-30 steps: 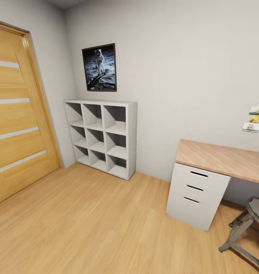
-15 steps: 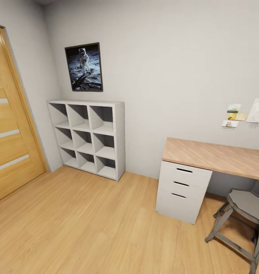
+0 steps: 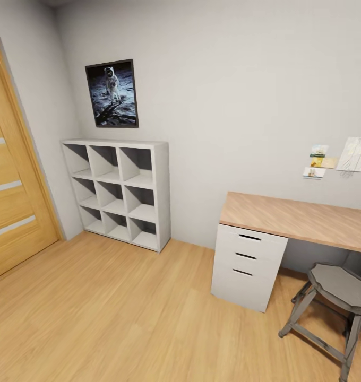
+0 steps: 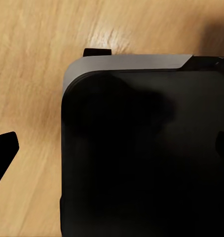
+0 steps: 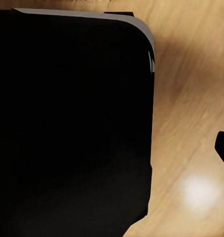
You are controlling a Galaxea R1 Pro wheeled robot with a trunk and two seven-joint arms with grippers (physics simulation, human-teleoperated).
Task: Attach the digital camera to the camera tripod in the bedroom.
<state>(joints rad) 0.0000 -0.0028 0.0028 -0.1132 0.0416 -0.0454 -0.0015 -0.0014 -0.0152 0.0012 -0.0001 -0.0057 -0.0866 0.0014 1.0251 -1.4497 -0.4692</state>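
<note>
The digital camera and the camera tripod are out of view. The head view looks across a room with a light wood floor (image 3: 122, 318) and grey-white walls. In the left wrist view, my left gripper (image 4: 112, 148) hangs over my own black base (image 4: 141, 158), and one black fingertip (image 4: 4, 148) sits far out at the frame's edge above the floor. In the right wrist view, my right gripper (image 5: 112, 148) is also over the black base (image 5: 67, 123), again with one fingertip (image 5: 223, 146) at the edge. Nothing is held in either.
A wooden door (image 3: 10, 212) stands at the left. A white cube shelf (image 3: 117, 193) sits against the far wall under an astronaut poster (image 3: 111, 93). At the right are a wood-topped desk (image 3: 302, 218) with white drawers (image 3: 244, 265) and a grey stool (image 3: 337, 292).
The head view has swung to the right, so the shelf, poster and desk sit further left in the picture. More of the stool shows and less of the door.
</note>
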